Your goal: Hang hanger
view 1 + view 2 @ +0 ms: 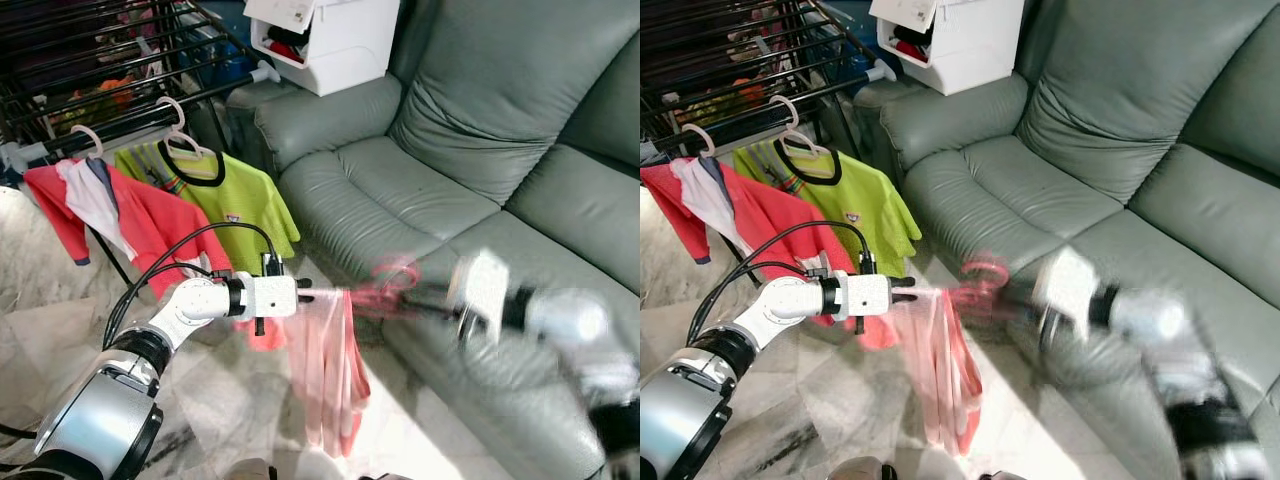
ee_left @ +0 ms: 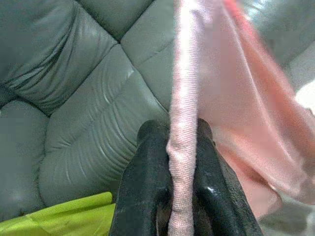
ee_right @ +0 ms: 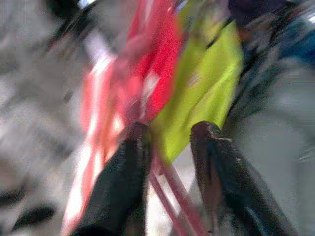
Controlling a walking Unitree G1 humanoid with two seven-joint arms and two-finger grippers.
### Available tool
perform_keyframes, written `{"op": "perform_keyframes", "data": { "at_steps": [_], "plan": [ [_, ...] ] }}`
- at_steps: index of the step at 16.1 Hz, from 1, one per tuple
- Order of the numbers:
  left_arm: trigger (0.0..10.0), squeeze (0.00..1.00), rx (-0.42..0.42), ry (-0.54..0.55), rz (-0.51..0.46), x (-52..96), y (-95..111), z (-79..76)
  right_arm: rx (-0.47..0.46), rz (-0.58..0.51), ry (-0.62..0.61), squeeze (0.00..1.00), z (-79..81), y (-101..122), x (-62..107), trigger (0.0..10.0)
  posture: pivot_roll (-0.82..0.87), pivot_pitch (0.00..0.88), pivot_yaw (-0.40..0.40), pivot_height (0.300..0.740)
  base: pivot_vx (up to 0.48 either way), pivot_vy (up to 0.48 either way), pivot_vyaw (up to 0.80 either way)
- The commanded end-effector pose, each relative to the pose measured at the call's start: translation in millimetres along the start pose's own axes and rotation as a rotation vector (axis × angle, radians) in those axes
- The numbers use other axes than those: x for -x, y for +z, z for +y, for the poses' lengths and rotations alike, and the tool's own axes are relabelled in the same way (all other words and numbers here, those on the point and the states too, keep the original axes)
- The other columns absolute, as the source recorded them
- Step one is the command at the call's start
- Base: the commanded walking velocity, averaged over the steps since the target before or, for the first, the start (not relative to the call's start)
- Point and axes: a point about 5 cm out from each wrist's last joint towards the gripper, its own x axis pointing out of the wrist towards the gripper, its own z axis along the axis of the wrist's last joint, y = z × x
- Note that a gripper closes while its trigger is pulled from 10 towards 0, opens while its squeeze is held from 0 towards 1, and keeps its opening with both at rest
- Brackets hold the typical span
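We see the left gripper [image 1: 305, 295] reaching right from our near-left side, its two black fingers [image 2: 147, 196] pressed together on the rolled edge of a pale pink garment [image 1: 325, 375], which hangs down from that grip over the marble floor [image 1: 215, 400]. The pink hanger [image 1: 388, 290] is in the middle of the scene, at the top of the garment, just in front of the near edge of the grey-green sofa [image 1: 480, 130], and it is blurred. The right gripper [image 3: 170, 167] comes in from the right, also blurred; in its wrist view its fingers stand apart with the thin pink bars of the hanger running between them, and we cannot tell whether they touch the bars. To the far left stands a black drying rack [image 1: 120, 70], and from its near rail hang a red shirt [image 1: 120, 220] and a yellow-green shirt [image 1: 235, 195], each on a light hanger, side by side and touching. The pink garment hangs just to the right of the yellow-green shirt's lower hem. Between the rack's right end and the sofa's armrest the gap is narrow; a white box [image 1: 325, 40] sits on top of that armrest. The floor near us, below the pink garment, lies in bright sunlight.
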Motion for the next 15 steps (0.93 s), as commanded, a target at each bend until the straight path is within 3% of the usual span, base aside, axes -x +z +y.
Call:
{"op": "perform_keyframes", "data": {
  "at_steps": [1,4,5,6,8,10,13,15],
  "plan": [
    [0.0,0.0,0.023,-0.001,0.025,4.4,-5,-0.3,-0.033,-0.112,-0.056,1.0,-16.6,22,5.2,10.0,-0.08,0.045,0.039,0.74,0.0,0.0,0.0],
    [0.0,0.0,0.116,0.007,0.04,2.6,-9,-2.7,-0.043,-0.182,-0.171,1.0,-34.6,35,12.2,10.0,-0.07,0.048,0.036,0.74,0.0,0.0,0.0],
    [0.0,0.0,0.176,0.059,0.054,2.6,-12,1.1,-0.055,-0.232,-0.269,1.0,-39.6,38,13.4,10.0,-0.07,0.049,0.035,0.74,0.0,0.0,0.0],
    [0.0,0.0,0.203,0.083,0.057,2.6,-12,3.0,-0.068,-0.245,-0.29,1.0,-40.4,39,13.4,10.0,-0.07,0.049,0.035,0.74,0.0,0.0,0.0],
    [0.0,0.0,0.437,0.296,0.084,7.3,-22,18.3,-0.192,-0.312,-0.273,1.0,-18.9,35,8.1,10.0,-0.08,0.06,0.045,0.74,0.0,0.0,0.0],
    [0.0,0.0,0.563,0.39,0.054,8.1,-24,22.8,-0.23,-0.295,-0.248,1.0,-0.5,25,-0.3,10.0,-0.07,0.066,0.051,0.74,0.0,0.0,0.0],
    [0.0,0.0,0.615,0.418,-0.068,4.3,-12,29.9,-0.269,-0.274,-0.268,1.0,10.4,15,-11.2,10.0,-0.07,0.072,0.049,0.74,0.0,0.0,0.0],
    [0.0,0.0,0.607,0.331,-0.159,4.8,1,29.9,-0.304,-0.183,-0.235,1.0,25.7,0,-19.9,10.0,-0.06,0.074,0.041,0.74,0.0,0.0,0.0]
  ]
}}
